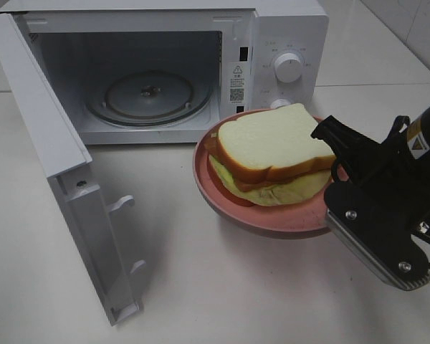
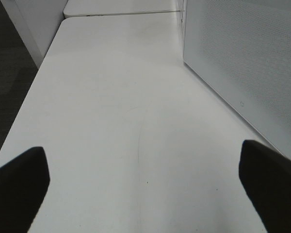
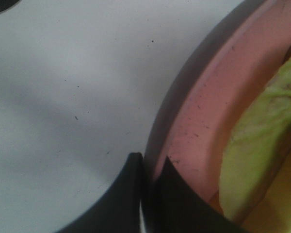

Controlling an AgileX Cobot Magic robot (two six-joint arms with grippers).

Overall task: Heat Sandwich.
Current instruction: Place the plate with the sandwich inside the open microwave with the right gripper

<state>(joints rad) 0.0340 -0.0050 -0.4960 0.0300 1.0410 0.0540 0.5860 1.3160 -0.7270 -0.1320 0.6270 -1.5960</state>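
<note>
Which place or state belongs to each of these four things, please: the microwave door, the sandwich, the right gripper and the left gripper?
Things:
1. microwave door
2. sandwich
3. right gripper
4. left gripper

Places or states:
a. shut on the rim of the pink plate
b. swung wide open
c. open over the bare white table, holding nothing
d. lying on the pink plate

Pairs: 1-b, 2-d, 3-a, 4-c
</note>
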